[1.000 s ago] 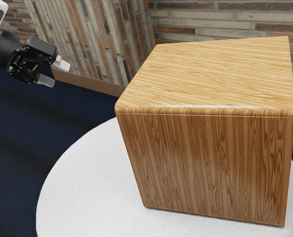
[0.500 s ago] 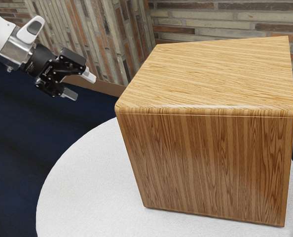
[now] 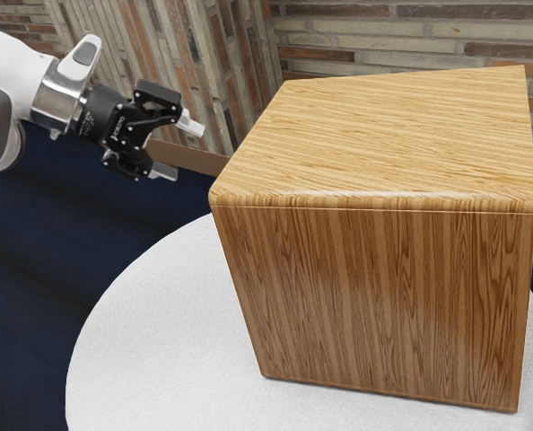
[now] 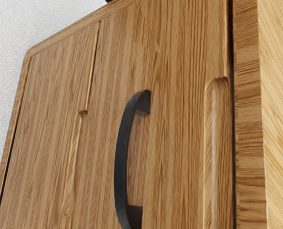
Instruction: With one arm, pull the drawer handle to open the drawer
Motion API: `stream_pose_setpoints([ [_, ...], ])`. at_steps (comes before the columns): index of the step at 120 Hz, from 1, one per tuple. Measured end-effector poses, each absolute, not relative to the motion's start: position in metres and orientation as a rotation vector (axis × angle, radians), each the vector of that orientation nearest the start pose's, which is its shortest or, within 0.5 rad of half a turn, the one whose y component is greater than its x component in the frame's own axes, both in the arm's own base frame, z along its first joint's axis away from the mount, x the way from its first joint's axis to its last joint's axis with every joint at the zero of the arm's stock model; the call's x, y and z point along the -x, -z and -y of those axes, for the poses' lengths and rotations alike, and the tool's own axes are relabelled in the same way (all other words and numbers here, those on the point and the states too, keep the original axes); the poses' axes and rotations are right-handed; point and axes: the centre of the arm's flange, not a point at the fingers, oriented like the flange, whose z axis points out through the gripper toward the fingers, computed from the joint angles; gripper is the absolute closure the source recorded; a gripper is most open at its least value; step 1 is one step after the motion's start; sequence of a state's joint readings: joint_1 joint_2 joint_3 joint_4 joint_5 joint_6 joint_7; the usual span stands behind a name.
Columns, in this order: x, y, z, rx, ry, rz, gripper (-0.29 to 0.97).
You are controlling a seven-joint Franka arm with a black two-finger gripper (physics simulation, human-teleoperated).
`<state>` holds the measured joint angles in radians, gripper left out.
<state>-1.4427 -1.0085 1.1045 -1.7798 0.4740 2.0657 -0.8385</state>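
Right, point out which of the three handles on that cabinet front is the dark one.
The middle one: the black arched handle. The wood-coloured handles on either side match the cabinet front.

My arm [image 3: 2,72] is glossy white, all fat rounded shells, and there's a dark grey seam curving round the lower link. On to the wrist [image 3: 62,90]: a silvery collar with a brushed-metal sheen, and on top of it a white cap with a grey oblong inset. Past that, everything goes black. There's a short black cylinder, and beyond it the gripper [image 3: 179,150] body, boxy and matt, with a bit of small white lettering on its side that's too small to read. And the fingers [image 3: 161,95]: two of them, black and angular at the base, each ending in a pale grey, blocky pad.
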Motion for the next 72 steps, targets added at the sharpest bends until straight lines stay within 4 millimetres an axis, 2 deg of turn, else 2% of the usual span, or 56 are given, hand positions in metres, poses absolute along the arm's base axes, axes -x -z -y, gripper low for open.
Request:
stream_pose_setpoints([
  [22,-0.532,-0.644,-0.142,-2.257,-0.407,-0.688,0.02],
  [54,-0.539,-0.625,-0.145,-2.278,-0.362,-0.727,0.02],
  [72,-0.543,-0.621,-0.139,-2.292,-0.355,-0.729,0.02],
])
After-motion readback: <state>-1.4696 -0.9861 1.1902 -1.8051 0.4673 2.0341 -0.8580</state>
